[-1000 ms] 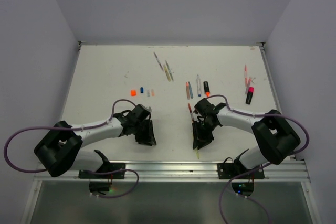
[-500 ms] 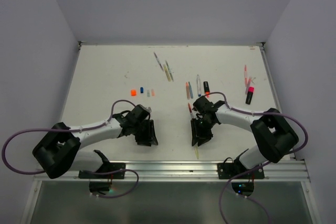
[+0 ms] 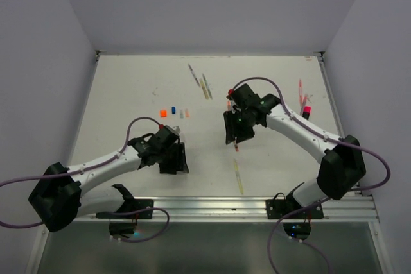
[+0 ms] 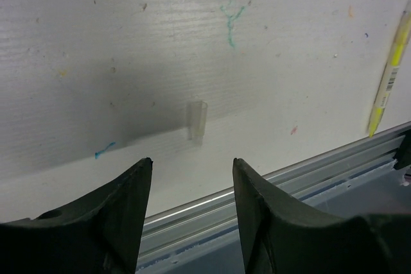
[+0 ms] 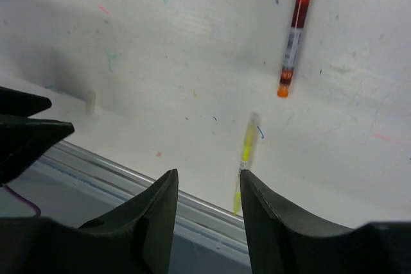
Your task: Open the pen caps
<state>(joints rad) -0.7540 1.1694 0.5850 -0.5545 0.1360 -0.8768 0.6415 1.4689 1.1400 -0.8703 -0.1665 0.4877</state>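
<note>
The pale, ink-flecked surface [image 3: 128, 94] fills the middle of the top view. At the bottom of its own wrist view the left hand [image 4: 191, 168] has its fingers apart, nothing between them. The right hand [image 5: 207, 184] is likewise spread and empty. A red pen [image 5: 294, 36] lies upper right in the right wrist view, a yellow pen [image 5: 246, 152] below it. Four loose pen caps [image 3: 174, 112] sit in a row left of centre in the top view. A clear cap [image 4: 196, 120] lies mid-frame before the left hand.

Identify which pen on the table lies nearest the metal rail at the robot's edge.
The slim yellow pen, lying alone just short of the rail. The red pen sits farther from it, and the remaining pens lie farther back still.
</note>
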